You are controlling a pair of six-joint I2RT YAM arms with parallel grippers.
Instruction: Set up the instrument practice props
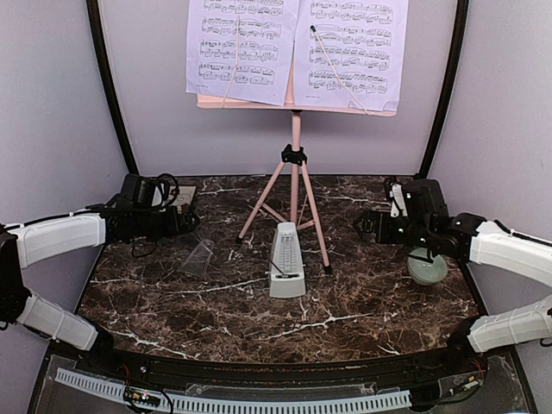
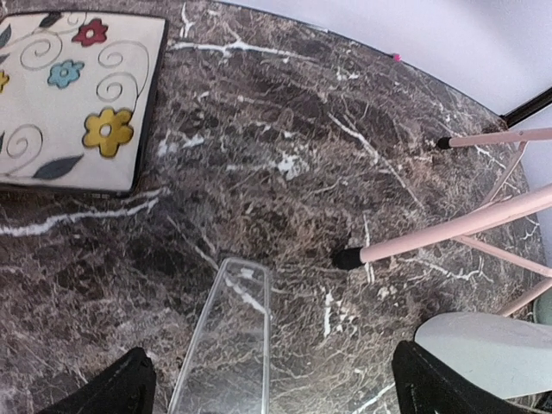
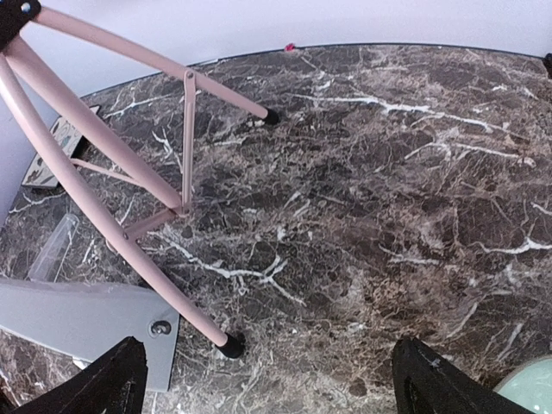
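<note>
Your small grey-white pyramid metronome [image 1: 285, 259] stands before the pink tripod music stand [image 1: 296, 164] holding white sheet-music pages [image 1: 293, 47], at 4 o'clock from the left gripper [image 1: 185, 220] and 8 o'clock from the right gripper [image 1: 366, 226], both arms reaching inward, jaws spread, empty.

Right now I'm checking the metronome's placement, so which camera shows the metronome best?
Top external: the metronome stands whole and upright, in front of the music stand legs. The left wrist view catches only a pale cropped piece at its lower right. The right wrist view shows one grey side, cut off at the lower left.
</note>
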